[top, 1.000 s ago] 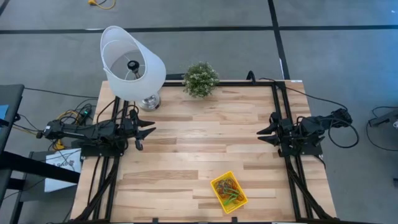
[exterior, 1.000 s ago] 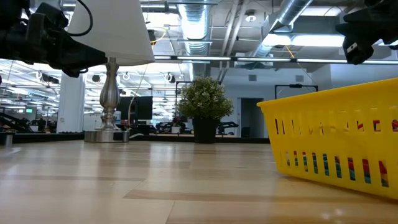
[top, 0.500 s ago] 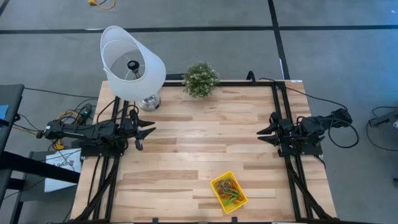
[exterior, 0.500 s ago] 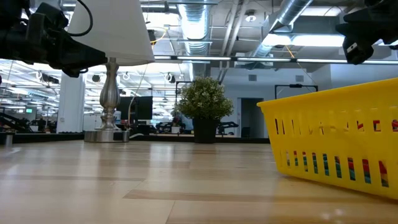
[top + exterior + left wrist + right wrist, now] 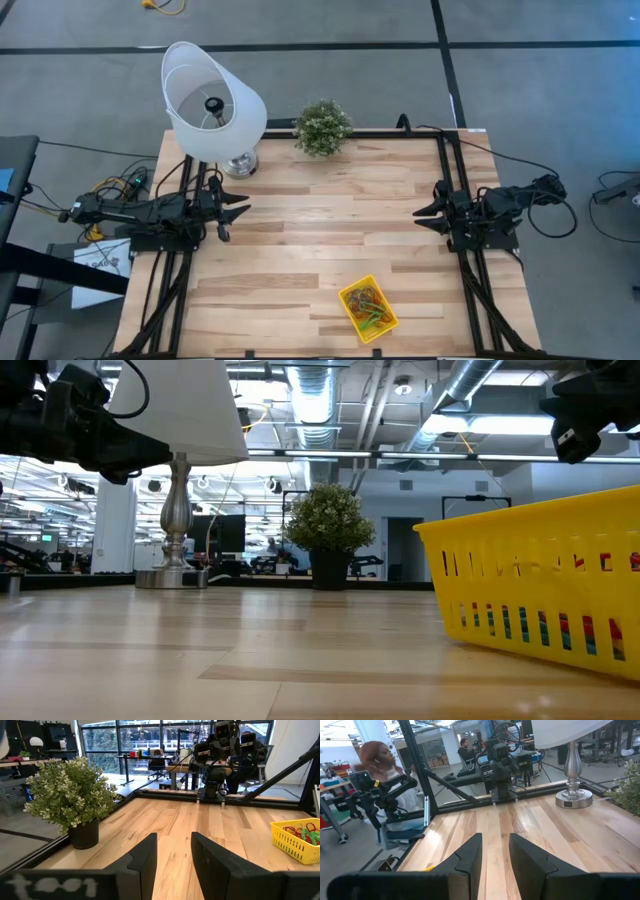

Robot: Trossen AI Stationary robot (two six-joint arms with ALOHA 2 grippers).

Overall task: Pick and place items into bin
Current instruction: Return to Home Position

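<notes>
Rubber bands (image 5: 368, 308) lie in the yellow bin (image 5: 384, 299), so sorting looks finished. Hence left gripper (image 5: 240, 208) and right gripper (image 5: 420, 215) sit parked, empty, fingers apart.

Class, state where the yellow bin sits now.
In the high view, the yellow bin sits right of centre, by the edge of the table opposite the plant.

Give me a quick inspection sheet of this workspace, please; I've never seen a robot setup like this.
Surface: wooden table, bare in the middle.
Job's things: yellow bin near the edge opposite the lamp, coloured rubber bands inside; no loose ones seen.
Clutter: white lamp and potted plant at the far edge.
Grippers: left gripper and right gripper open, holding nothing, at opposite sides.
Cables: black cables beside the left arm; more behind the right.
Surroundings: grey floor; a person beyond the table.
</notes>
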